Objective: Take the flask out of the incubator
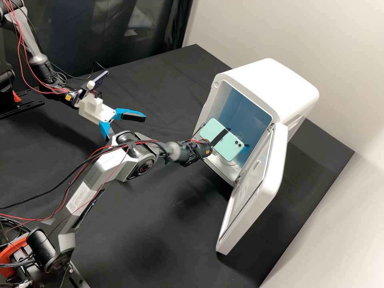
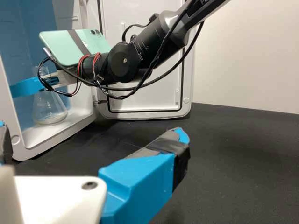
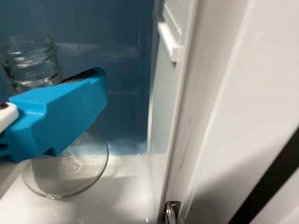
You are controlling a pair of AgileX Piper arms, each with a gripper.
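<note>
Right hand [image 2: 23, 87] inside the incubator [image 1: 272, 88], at the neck of the flask [image 2: 46, 105]. We see the hand level with the neck and close against it. Whether it is spread or already pinching the glass we cannot tell, as the contact itself is hidden. The flask is clear and conical. It stands upright on the white floor of the chamber, in front of the blue back wall, and has not yet been taken out.

A mint-green phone [image 1: 222, 140] sits on the wrist of the right arm [image 1: 132, 160], in the mouth of the chamber. Red and black cables [image 1: 100, 154] run along this arm, which crosses the counter [image 1: 160, 224] from the near left of the high view.

The incubator is a white box with rounded corners, tilted back a little, at the right of the counter. Its door [image 1: 256, 180] hangs open on the right side of the opening, with the lower corner down at the counter.

Left hand [image 1: 125, 127] hovers above the counter, well apart from the incubator and just beside the elbow of the right arm. We find its two blue fingers [image 1: 132, 116] spread, with nothing between them. It faces the open chamber.
</note>
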